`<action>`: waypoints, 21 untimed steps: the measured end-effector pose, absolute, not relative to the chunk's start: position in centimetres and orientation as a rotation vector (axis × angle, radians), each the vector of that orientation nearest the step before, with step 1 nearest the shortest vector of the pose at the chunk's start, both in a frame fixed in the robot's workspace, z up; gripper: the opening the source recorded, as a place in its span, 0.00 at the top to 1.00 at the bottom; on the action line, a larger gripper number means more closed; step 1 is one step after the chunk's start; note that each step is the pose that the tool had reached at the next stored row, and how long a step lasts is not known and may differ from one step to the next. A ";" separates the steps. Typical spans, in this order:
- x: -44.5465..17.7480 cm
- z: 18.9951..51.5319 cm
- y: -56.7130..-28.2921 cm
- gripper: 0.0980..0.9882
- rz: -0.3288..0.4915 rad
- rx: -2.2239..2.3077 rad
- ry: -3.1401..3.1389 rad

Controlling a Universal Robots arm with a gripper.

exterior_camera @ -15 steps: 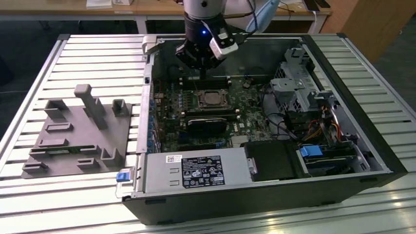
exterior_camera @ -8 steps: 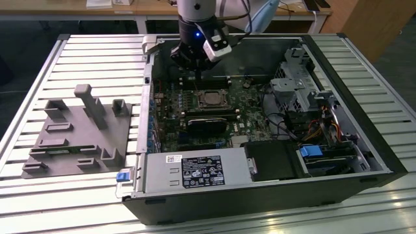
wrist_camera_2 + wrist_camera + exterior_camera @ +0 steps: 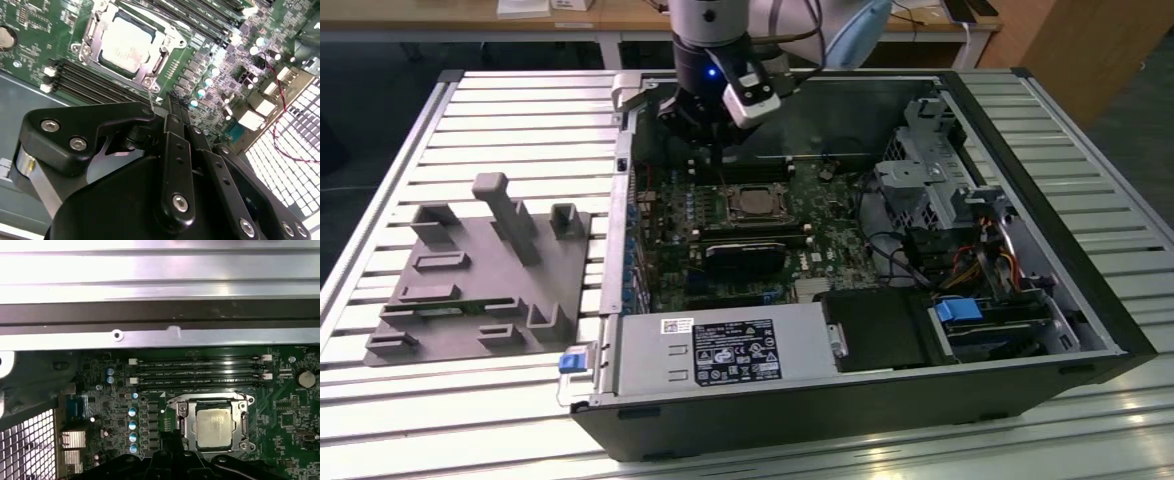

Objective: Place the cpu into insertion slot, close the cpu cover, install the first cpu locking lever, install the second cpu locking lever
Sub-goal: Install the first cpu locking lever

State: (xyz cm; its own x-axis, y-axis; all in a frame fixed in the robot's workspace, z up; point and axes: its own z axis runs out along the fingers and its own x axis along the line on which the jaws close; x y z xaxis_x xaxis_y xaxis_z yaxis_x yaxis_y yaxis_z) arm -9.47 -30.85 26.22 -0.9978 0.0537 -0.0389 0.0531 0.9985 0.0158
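- gripper (image 3: pixel 174 104) hung low over the motherboard (image 3: pixel 30 27), fingers pressed together, tips just beside a corner of the insertion slot (image 3: pixel 148 80).
- cpu (image 3: pixel 125 42) sat in the slot, cpu cover (image 3: pixel 96 29) flat around it.
- memory slots (image 3: pixel 200 372) ran close along one socket edge, with the case's metal edge (image 3: pixel 160 335) just beyond.
- locking levers were hard to make out; whether the tips touched anything, couldn't tell.

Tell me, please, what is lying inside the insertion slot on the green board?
The cpu lies in the insertion slot, its silver-grey top showing through the window of the cpu cover. The frame hides the chip's edges, and the chip hides the slot's floor.
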 end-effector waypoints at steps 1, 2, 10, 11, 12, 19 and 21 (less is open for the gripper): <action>-9.6 26.2 -30.8 0.98 0.023 0.083 3.101; -9.8 26.2 -30.7 0.98 0.023 0.083 3.101; -10.7 25.8 -30.3 0.98 0.023 0.081 3.101; -10.8 25.7 -30.2 0.98 0.023 0.081 3.101; -10.8 25.7 -30.2 0.98 0.023 0.081 3.101; -10.9 25.5 -29.0 0.98 0.023 0.080 3.101; -10.9 25.5 -28.8 0.98 0.023 0.080 3.101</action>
State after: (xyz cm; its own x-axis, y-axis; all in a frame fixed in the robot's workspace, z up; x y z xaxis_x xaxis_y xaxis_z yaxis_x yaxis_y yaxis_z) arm -10.93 -28.77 25.51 -0.9979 0.0518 -0.0391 0.0512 0.9986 0.0159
